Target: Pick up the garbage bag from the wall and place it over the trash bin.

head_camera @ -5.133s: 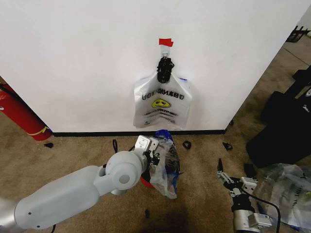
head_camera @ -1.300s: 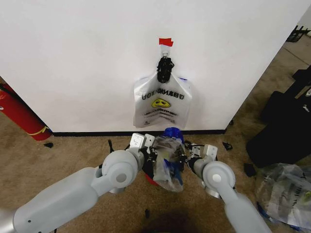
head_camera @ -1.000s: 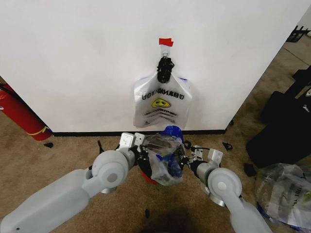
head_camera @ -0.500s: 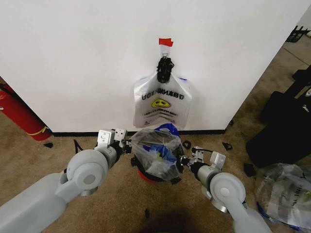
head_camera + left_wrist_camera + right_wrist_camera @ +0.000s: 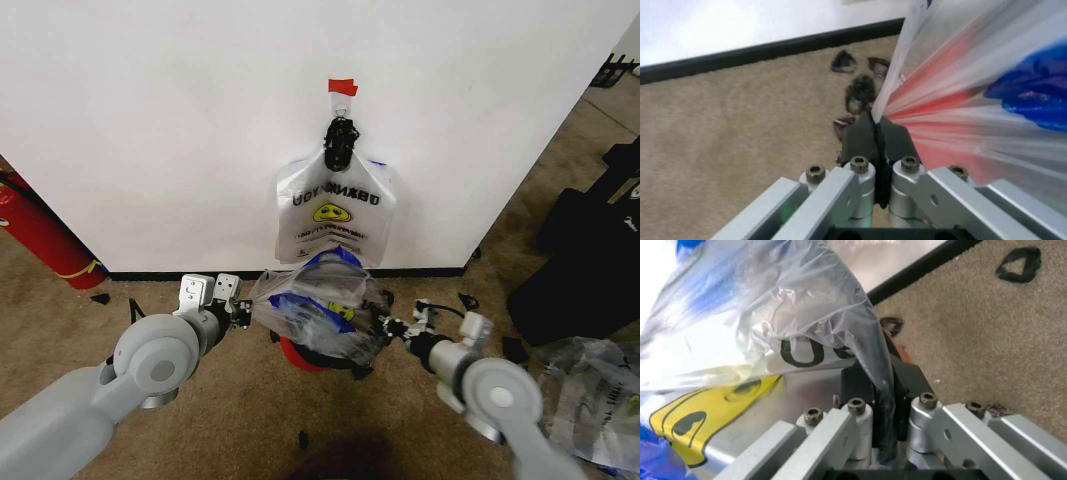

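I see both arms low and spread before the wall: left gripper and right gripper each pinched tight on the garbage bag, stretched over the trash bin. Right wrist view shows the bag's smiley print. Another smiley bag hangs behind; fire extinguisher to my left.

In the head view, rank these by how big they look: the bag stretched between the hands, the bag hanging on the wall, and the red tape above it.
1. Garbage bag, stretched between the hands
2. Hanging bag, nearly the same size; too close to rank firmly
3. Red tape, clearly smallest
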### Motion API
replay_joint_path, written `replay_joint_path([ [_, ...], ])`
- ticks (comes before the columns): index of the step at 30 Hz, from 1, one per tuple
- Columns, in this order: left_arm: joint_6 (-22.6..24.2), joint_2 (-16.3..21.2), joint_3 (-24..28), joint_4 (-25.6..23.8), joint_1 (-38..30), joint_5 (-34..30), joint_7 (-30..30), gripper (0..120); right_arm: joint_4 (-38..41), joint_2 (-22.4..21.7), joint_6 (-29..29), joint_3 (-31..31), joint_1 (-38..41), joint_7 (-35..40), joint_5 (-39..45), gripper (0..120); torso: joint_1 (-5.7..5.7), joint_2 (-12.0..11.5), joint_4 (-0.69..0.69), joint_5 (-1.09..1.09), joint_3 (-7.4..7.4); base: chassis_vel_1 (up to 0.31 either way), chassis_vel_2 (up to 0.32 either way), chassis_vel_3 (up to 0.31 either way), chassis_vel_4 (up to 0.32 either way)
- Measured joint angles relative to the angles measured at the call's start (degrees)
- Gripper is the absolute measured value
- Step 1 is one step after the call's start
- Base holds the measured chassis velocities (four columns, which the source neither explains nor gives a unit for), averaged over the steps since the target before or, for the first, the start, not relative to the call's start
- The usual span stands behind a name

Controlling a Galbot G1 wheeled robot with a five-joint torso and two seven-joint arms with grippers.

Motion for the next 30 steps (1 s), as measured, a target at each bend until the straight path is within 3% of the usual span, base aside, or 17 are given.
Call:
replay_joint_path([
  [12, -0.92, -4.45, -0.22, -0.02, 4.44, 2.59, 5.71, 1, 1.35, 0.2, -0.29, 2.04, -0.84, -0.39, 2.69, 1, 0.0, 0.0, 0.03, -0.01, 0.0, 0.0, 0.0, 0.0, 0.0],
  [19, -1.12, -4.52, -4.19, -4.51, 5.66, 2.78, 1.55, 27, -0.17, 1.3, 0.62, 2.24, -0.91, -0.2, 0.21, 1, 0.0, 0.0, 0.02, 0.0, 0.01, 0.0, 0.0, 0.0, 0.0],
  [23, -1.53, -4.25, -5.13, -6.37, 6.94, 2.77, -0.22, 36, -0.68, 1.83, 0.8, 2.58, -0.99, -0.03, -0.76, 1, 0.0, 0.0, 0.01, -0.01, 0.01, 0.0, 0.0, 0.0, 0.0],
  [28, -2.27, -4.2, -6.53, -9.51, 8.75, 3.53, -2.83, 61, -1.37, 2.55, 1.48, 2.96, -1.15, 0.0, -3.14, 1, 0.0, 0.0, 0.04, -0.02, 0.01, 0.0, 0.0, 0.0, 0.0],
  [30, -3.13, -4.41, -6.79, -10.85, 9.18, 4.23, -3.25, 64, -1.44, 2.88, 1.8, 3.35, -1.45, 0.01, -4.16, 1, 0.0, 0.0, 0.02, -0.02, 0.01, 0.0, 0.0, 0.0, 0.0],
])
